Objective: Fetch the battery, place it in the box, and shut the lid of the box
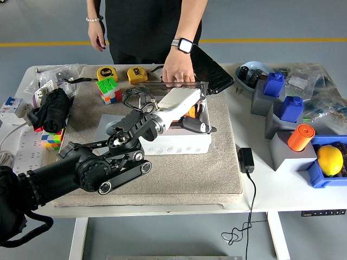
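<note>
My left hand [136, 125] comes in from the lower left. Its white body lies tilted over the open white box [173, 143], its far end up by the box's back edge. The box stands on a grey mat [179, 173]. Its clear lid [157, 84] stands open at the far side. A person's hand [178, 71] with a smartwatch rests on the lid's top edge. Orange and black items lie inside the box, partly hidden by my left hand. The right arm is out of view.
Two yellow tape measures [107, 73] [136, 75] and a Rubik's cube [107, 90] lie to the back left of the box. A black flat case [212, 70] lies behind it. A black power adapter [245, 160] lies to the right. Grey and blue bins, an orange cylinder [301, 137] and a lemon [329, 159] fill the right side.
</note>
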`<state>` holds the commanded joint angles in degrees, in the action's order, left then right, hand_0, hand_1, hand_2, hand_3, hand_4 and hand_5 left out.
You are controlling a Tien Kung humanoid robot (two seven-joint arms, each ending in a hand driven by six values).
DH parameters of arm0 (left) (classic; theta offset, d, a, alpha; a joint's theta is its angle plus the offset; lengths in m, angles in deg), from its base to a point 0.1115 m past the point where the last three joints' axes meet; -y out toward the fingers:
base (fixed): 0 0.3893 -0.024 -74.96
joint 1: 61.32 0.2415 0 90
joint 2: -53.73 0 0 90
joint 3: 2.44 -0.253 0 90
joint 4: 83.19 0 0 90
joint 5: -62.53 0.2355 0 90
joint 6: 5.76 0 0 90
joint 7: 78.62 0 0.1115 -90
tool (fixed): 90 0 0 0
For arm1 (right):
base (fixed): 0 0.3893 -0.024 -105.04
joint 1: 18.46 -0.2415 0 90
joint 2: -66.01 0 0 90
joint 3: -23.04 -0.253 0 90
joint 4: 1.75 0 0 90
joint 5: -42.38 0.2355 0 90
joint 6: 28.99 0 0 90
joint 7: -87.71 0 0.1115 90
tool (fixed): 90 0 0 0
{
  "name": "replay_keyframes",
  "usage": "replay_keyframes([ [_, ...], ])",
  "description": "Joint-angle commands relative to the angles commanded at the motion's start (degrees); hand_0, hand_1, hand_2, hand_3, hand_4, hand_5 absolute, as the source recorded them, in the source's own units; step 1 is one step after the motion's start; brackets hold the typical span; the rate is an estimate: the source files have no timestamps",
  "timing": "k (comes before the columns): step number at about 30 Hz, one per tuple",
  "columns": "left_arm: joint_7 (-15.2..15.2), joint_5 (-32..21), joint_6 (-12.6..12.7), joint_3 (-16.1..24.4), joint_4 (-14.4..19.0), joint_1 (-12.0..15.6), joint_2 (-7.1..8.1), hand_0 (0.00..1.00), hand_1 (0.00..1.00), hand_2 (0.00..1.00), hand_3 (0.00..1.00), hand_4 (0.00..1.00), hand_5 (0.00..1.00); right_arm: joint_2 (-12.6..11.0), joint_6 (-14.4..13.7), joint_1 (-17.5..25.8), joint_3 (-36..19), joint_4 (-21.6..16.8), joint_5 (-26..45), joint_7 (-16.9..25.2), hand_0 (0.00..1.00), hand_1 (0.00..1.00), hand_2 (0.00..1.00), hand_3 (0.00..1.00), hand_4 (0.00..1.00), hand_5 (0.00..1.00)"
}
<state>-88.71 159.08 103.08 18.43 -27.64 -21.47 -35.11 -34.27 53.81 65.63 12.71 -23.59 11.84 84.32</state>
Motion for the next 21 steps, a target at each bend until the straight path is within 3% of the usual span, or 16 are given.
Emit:
replay_keyframes([
  [12, 0.08, 0.97, -0.26, 0.43, 0.49, 0.39, 0.29, 0.225, 0.218, 0.205, 0.294, 0.998, 0.479, 0.03, -0.07, -0.09, -0.44, -0.25, -0.43, 0.09, 0.594, 0.602, 0.573, 0.558, 0.928, 0.449],
  [13, 0.16, 1.16, -0.17, 0.43, 0.50, 0.43, 0.28, 0.336, 0.505, 0.410, 0.532, 0.998, 0.484, 0.03, -0.06, -0.09, -0.50, -0.26, -0.45, 0.09, 0.594, 0.602, 0.572, 0.558, 0.928, 0.447],
  [18, 0.07, 1.78, -0.32, 0.57, 0.71, 0.48, 0.34, 0.336, 0.505, 0.410, 0.532, 0.998, 0.484, 0.01, -0.07, -0.08, -0.54, -0.29, -0.53, 0.10, 0.594, 0.602, 0.572, 0.558, 0.928, 0.447],
  [19, -0.01, 1.78, -0.47, 0.59, 0.72, 0.47, 0.34, 0.428, 0.594, 0.575, 0.669, 0.998, 0.488, 0.02, -0.07, -0.08, -0.53, -0.29, -0.53, 0.10, 0.591, 0.602, 0.571, 0.557, 0.928, 0.448],
  [21, -0.13, 2.05, -0.62, 0.56, 0.66, 0.50, 0.32, 0.428, 0.594, 0.575, 0.669, 0.998, 0.488, 0.04, -0.05, -0.09, -0.52, -0.32, -0.55, 0.10, 0.591, 0.602, 0.571, 0.557, 0.928, 0.448],
])
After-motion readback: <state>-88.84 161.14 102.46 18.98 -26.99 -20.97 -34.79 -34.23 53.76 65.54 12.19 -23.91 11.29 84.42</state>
